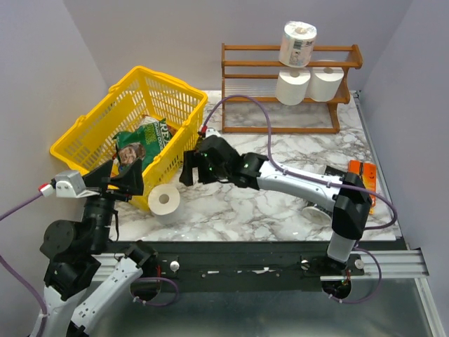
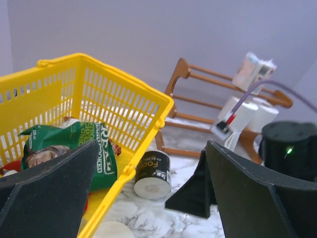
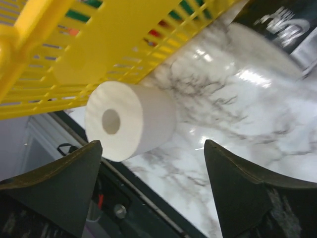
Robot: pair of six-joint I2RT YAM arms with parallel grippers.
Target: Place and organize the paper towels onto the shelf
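One loose white paper towel roll [image 1: 165, 201] stands upright on the marble, close against the yellow basket's near corner. My right gripper [image 1: 188, 173] hovers just behind it, open. In the right wrist view the roll [image 3: 130, 119] lies ahead of the wide-apart fingers, nearer the left one and not touched. The reddish-brown shelf [image 1: 252, 48] stands at the back with two plain rolls [image 1: 292, 86] side by side and a wrapped roll [image 1: 297, 43] on top. My left gripper [image 1: 130, 177] stays open over the basket's near rim, holding nothing.
The yellow basket [image 1: 91, 133] holds a green snack bag [image 1: 144, 140]. A black-wrapped cylinder [image 2: 152, 174] lies on the marble beside the basket. An orange packet [image 1: 363, 175] and a white roll-like object [image 1: 317, 210] sit by the right arm's elbow. The table's near edge is just in front of the loose roll.
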